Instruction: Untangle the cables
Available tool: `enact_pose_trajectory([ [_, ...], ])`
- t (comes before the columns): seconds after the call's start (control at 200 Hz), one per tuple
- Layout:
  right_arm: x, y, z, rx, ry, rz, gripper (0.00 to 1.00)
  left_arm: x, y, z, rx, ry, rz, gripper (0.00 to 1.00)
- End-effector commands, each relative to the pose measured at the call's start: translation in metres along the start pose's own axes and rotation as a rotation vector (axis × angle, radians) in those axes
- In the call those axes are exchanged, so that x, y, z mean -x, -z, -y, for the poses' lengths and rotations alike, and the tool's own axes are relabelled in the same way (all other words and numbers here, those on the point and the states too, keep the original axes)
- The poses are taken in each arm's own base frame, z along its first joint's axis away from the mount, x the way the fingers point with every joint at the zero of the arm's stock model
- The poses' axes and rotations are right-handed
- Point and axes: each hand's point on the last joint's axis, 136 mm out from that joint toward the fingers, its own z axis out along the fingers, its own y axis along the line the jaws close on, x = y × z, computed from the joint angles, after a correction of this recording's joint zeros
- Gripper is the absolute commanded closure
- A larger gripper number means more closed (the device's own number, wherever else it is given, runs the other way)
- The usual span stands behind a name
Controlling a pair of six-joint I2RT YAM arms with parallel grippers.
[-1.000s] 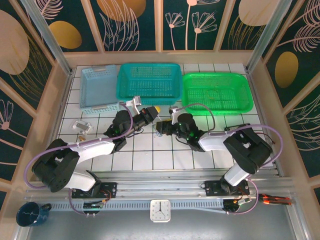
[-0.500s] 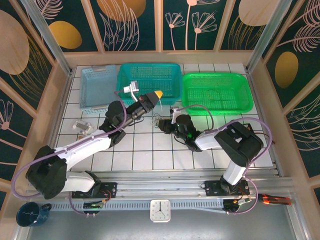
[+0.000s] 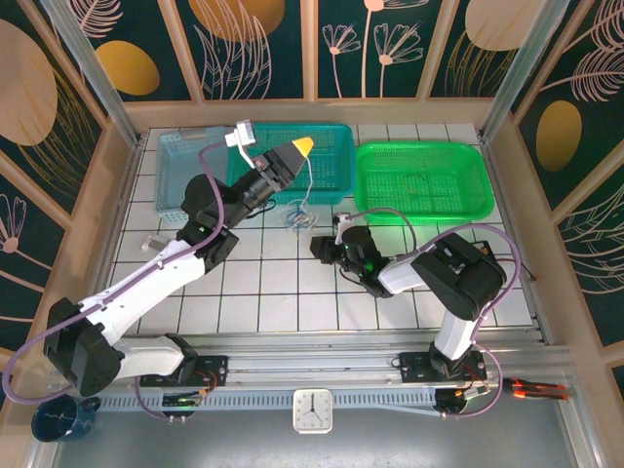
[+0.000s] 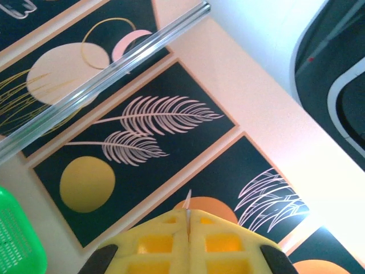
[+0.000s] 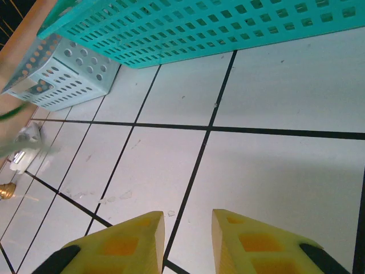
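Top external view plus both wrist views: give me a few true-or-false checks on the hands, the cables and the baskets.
1. The left hand is raised and shut on a strand of the cables. True.
2. The right hand grips a cable. False: its fingers stand apart over bare tile.
3. The cables lie inside the green basket. False: the bundle sits below the left hand, in front of the teal basket.
4. The teal basket stands between the light blue basket and the green basket. True.

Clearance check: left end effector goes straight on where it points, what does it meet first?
Nothing close. The left end effector, shut on a cable, aims upward at the leaf-patterned wall panel. That panel looks first in line; distance unclear.
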Motion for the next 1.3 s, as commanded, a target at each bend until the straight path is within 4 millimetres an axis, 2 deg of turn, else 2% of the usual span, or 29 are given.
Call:
enact_pose_trajectory([
  [0.0, -0.005, 0.002, 0.003, -0.014, -0.015, 0.0, 0.72, 0.009, 0.0, 0.032, -0.05, -0.031, -0.001, 1.0],
  [0.15, -0.006, 0.008, -0.002, 0.0, -0.009, -0.023, 0.67, 0.006, 0.004, 0.021, -0.011, -0.047, 0.0, 1.0],
  [0.325, 0.0, 0.022, -0.002, -0.036, 0.029, -0.033, 0.6, -0.002, 0.017, -0.005, 0.039, -0.03, 0.018, 1.0],
  [0.335, 0.0, 0.023, -0.002, -0.04, 0.034, -0.035, 0.6, -0.006, 0.019, -0.012, 0.053, -0.024, 0.014, 1.0],
  [0.555, 0.023, 0.041, 0.005, -0.122, 0.073, -0.022, 0.51, -0.022, 0.034, -0.046, 0.09, 0.024, 0.017, 1.0],
  [0.641, 0.033, 0.047, 0.01, -0.153, 0.079, -0.01, 0.48, -0.027, 0.036, -0.057, 0.107, 0.032, 0.014, 1.0],
  [0.786, 0.049, 0.055, 0.008, -0.16, 0.095, 0.018, 0.44, -0.034, 0.037, -0.071, 0.127, 0.033, 0.002, 1.0],
  [0.971, 0.067, 0.07, -0.01, -0.097, 0.129, 0.08, 0.4, -0.039, 0.037, -0.083, 0.149, 0.037, -0.006, 1.0],
  [1.121, 0.066, 0.082, -0.039, 0.049, 0.177, 0.106, 0.37, -0.04, 0.035, -0.086, 0.15, 0.039, -0.009, 1.0],
  [1.291, 0.059, 0.074, -0.058, 0.103, 0.214, 0.099, 0.35, -0.039, 0.032, -0.084, 0.142, 0.04, -0.011, 1.0],
])
